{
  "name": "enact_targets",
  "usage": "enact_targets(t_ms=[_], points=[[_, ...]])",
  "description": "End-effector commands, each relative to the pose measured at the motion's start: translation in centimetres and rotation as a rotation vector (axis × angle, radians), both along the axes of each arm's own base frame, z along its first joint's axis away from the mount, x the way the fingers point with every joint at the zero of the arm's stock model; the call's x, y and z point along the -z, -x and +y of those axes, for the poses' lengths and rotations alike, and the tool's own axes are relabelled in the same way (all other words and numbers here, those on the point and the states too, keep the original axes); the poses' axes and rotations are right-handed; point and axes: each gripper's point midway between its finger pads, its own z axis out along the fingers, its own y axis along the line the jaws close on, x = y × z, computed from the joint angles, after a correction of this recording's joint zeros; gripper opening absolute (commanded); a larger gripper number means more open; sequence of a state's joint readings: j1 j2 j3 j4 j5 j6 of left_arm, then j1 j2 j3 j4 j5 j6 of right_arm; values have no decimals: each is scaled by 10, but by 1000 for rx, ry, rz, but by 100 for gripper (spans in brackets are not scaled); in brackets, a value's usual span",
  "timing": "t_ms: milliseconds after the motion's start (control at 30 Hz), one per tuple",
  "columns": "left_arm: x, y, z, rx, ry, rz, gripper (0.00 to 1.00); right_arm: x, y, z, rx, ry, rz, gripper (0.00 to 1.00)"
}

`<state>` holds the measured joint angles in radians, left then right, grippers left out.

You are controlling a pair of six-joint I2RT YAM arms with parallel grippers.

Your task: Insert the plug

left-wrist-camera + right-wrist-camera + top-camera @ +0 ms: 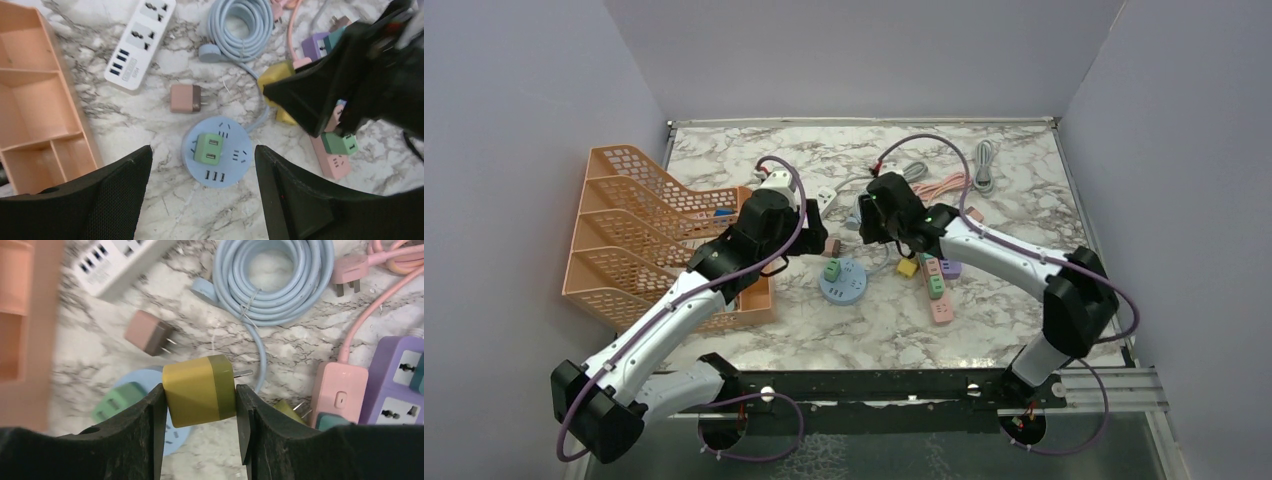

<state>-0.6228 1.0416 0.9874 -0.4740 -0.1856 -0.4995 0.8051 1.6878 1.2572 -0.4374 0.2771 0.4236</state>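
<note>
My right gripper (200, 390) is shut on a yellow plug adapter (197, 395), prongs pointing right, held above the table just right of the round blue socket hub (145, 379). The hub (225, 165) lies flat with a green adapter (210, 148) plugged into it. It also shows in the top view (842, 283). My left gripper (202, 190) is open and empty, hovering behind and left of the hub. In the top view the left gripper (809, 238) and right gripper (894, 238) face each other behind the hub.
An orange desk organizer (654, 230) stands left. A white power strip (140, 42), a coiled light-blue cable (272, 275), a pink-brown adapter (185, 98), a pink strip (337, 395), a purple strip (400, 385) and a second yellow plug (287, 410) lie around the hub.
</note>
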Motion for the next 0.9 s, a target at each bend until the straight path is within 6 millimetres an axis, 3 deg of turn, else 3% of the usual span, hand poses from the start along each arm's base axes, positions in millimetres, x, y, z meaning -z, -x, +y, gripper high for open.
enact_targets(t_ms=[0,167,300,367,600,867], points=[[-3,17,-30,111,185,26,77,-43,8,10,152,-276,7,33],[-8,30,-70,310,333,36,75,-61,28,6,365,-501,135,34],[4,30,-90,398,382,24,73,-70,37,14,430,-645,213,34],[10,27,-93,378,402,34,73,-73,42,18,457,-678,261,34],[2,16,-103,343,478,-17,67,-79,54,20,475,-735,332,34],[-1,7,-120,320,498,-29,44,-89,61,22,447,-782,344,36]])
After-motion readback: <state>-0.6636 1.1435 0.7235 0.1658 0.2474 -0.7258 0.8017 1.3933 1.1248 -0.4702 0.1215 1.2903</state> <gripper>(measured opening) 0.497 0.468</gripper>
